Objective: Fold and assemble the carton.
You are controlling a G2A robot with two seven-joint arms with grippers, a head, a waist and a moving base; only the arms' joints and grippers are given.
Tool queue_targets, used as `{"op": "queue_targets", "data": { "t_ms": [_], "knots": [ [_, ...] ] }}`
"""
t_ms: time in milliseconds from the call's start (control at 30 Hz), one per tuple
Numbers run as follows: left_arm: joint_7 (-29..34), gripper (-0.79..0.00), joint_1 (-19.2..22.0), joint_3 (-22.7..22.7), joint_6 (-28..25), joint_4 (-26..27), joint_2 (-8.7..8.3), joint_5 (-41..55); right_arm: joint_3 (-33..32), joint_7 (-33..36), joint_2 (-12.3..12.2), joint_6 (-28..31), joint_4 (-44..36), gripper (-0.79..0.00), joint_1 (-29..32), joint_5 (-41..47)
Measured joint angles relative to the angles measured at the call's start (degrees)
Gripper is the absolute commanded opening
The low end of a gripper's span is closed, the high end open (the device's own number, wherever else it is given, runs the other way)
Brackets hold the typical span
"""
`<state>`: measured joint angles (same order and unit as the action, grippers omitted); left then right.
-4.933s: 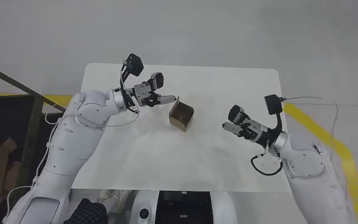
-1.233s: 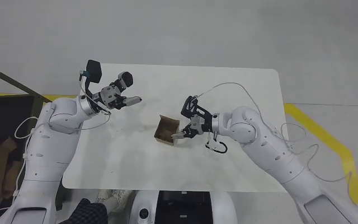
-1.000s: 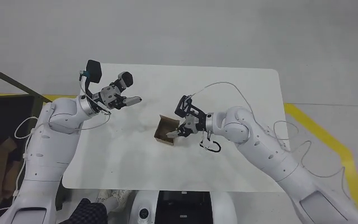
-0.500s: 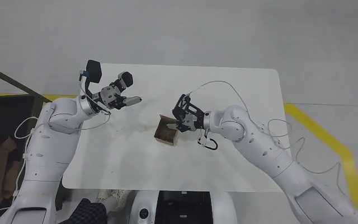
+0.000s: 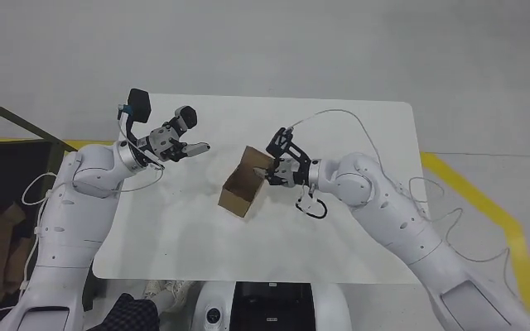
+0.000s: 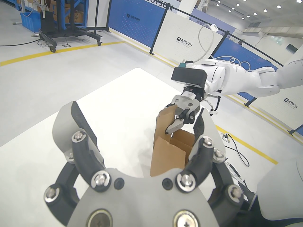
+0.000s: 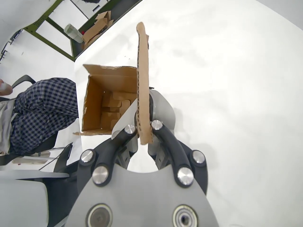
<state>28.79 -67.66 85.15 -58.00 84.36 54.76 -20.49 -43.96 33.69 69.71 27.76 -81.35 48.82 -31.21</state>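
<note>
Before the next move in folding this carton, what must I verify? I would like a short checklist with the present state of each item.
1. Right gripper shut on the upright flap: ok.
2. Left gripper open and apart from the carton: ok.
3. Bottom flaps folded in: ok.
4. Carton top closed: not ok, it is open.
5. Carton resting flat on the table: cannot tell.

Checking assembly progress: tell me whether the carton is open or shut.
Open: the carton gapes at the top, its inside shows, and the right gripper pinches one raised flap.
</note>
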Motion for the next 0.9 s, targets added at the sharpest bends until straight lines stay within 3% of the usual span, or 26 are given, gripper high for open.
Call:
{"op": "queue_targets", "data": {
  "t_ms": [200,467,900],
  "knots": [
    [0.0,0.0,0.0,0.0,0.0,0.0,0.0,0.0,-8.41,-0.53,-2.25,-7.86,-8.86,-0.785,8.68,6.39],
    [0.0,0.0,0.0,0.0,0.0,0.0,0.0,0.0,-18.51,-3.85,-4.33,-8.5,-14.88,-0.785,19.17,13.63],
    [0.0,0.0,0.0,0.0,0.0,0.0,0.0,0.0,-21.83,-7.62,-4.72,-6.39,-15.92,-0.785,22.79,15.34]
  ]
}}
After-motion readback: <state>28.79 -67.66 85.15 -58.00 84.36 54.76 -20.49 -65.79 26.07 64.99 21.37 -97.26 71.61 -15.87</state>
